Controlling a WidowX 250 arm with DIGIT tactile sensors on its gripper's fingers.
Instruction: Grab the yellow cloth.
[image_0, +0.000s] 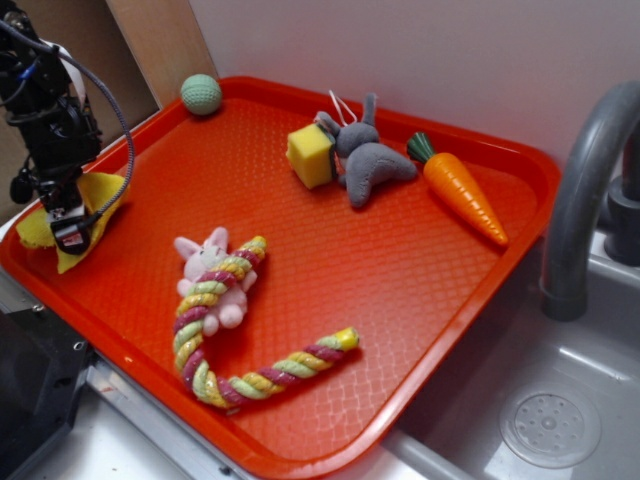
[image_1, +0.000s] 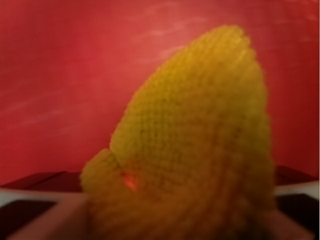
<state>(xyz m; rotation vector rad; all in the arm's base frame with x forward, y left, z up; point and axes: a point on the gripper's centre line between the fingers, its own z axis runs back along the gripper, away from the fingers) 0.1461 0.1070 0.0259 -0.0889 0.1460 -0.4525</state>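
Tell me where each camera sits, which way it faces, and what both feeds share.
Exterior: mounted high off the tray's near side, looking down across the red plastic tray beside a grey sink; the black arm and its hand show at far left.
Wrist: on the arm, pointing close at the fuzzy yellow microfibre cloth with red tray behind; hardly any of the hand is recognisable.
Shared: the yellow cloth and the tray.
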